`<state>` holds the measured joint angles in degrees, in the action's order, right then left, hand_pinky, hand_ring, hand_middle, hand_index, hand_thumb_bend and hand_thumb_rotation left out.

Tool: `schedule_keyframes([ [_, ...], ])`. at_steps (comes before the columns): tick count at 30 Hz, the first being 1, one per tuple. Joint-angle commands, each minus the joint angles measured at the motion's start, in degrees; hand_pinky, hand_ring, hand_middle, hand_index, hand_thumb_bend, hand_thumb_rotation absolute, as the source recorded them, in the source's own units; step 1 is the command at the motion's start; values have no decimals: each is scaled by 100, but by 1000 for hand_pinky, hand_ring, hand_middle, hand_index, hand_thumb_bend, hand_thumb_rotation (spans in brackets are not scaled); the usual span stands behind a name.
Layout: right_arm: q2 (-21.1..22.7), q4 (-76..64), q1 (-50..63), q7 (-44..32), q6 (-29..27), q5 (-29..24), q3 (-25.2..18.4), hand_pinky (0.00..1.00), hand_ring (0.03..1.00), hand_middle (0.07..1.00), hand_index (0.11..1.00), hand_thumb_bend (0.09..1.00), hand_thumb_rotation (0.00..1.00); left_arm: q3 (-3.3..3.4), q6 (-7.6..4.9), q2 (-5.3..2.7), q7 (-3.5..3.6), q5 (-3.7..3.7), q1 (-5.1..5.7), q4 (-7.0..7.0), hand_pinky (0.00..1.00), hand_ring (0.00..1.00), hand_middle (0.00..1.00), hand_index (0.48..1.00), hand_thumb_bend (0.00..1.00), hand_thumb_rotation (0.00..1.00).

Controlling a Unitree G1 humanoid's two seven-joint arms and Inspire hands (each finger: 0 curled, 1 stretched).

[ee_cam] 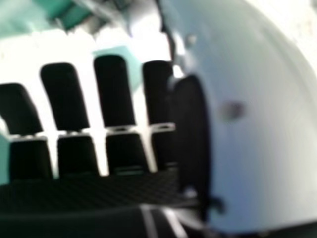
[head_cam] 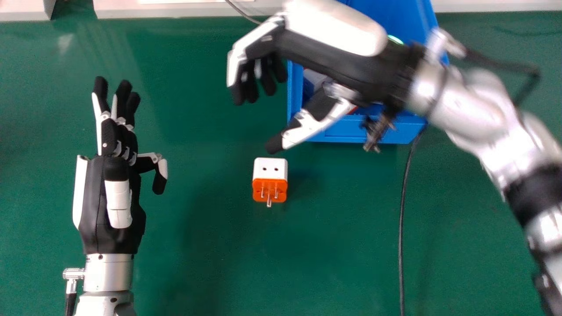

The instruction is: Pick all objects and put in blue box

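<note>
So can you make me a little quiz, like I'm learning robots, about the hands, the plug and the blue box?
1. Which is closer to the blue box?
a) the left hand
b) the right hand
c) both are just as close

2. True or false: the plug is on the green table, outside the box.

3. Fill in the missing colour: one part of the plug is orange and the other part is ____.

Key: 1 b; 2 true; 3 white.
</note>
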<state>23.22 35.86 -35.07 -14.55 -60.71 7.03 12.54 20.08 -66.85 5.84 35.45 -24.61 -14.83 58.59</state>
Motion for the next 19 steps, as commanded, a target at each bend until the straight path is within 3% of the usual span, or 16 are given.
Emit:
schedule_keyframes([
  [1,19,-499,434,64,-229,-614,-314,473,570,633,653,701,286,36,-97,-9,-51,60,-21,18,0,1000,1000,928,1000,964],
  [2,46,-604,664,-25,-286,-935,-366,473,570,633,653,701,286,29,-106,-14,-99,92,-20,4,0,1000,1000,928,1000,964],
  [4,89,-740,1112,-139,-362,-1435,-514,526,641,695,713,719,420,9,-121,-23,-203,169,-22,-28,0,1000,1000,930,1000,966],
  [7,90,-878,1578,-269,-383,-1861,-748,580,724,774,790,726,584,1,-131,-18,-341,287,-25,-35,0,1000,1000,931,1000,969],
  [12,73,-1076,2342,-489,-418,-2325,-1087,624,779,842,856,748,719,-13,-170,12,-565,496,-50,44,0,1000,1000,928,1000,973],
  [16,-65,-862,2676,-651,-601,-2433,-1290,650,800,873,892,765,781,-41,-140,44,-660,586,-65,82,0,1000,1000,925,1000,975],
  [19,-198,-724,2888,-692,-698,-2406,-1424,663,811,889,910,775,811,-41,-107,72,-664,600,-82,138,0,1000,1000,922,1000,975],
])
